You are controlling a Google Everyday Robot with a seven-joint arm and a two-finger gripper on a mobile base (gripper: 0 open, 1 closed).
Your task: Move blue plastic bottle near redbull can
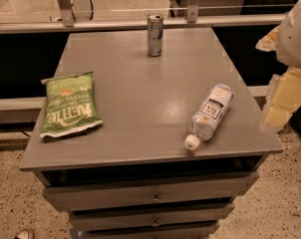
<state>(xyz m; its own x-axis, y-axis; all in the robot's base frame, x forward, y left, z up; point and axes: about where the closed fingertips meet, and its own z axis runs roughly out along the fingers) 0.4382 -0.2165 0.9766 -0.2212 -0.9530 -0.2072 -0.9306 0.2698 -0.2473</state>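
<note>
On the grey table top (140, 83), at about four o'clock from its middle, the blue plastic bottle (209, 114) lay on its side. It was a small bottle of clear plastic with a pale bluish tint. Its white screw cap pointed to seven o'clock, toward the front edge, and its base pointed to one o'clock. The white label with dark print faced upward. The cap end was near the front edge but did not pass over it.

The redbull can (155, 35) stood upright at twelve o'clock, near the far edge and well apart from the bottle. It was a slim, tall metal cylinder, silver and blue, with a shiny silver rim on top.

At nine o'clock a flat green chip bag (70, 105) lay near the left edge. Its foil was glossy and a little crinkled, with white letters. The table top was smooth and dull grey with soft reflections. Below it were grey drawers (150, 195) with small metal pulls.

At three o'clock, beyond the right edge of the table, the gripper (282, 103) appeared as pale yellowish, blocky parts hanging below a white rounded arm housing (296, 34). It was apart from the bottle. It was released, not clenched.
</note>
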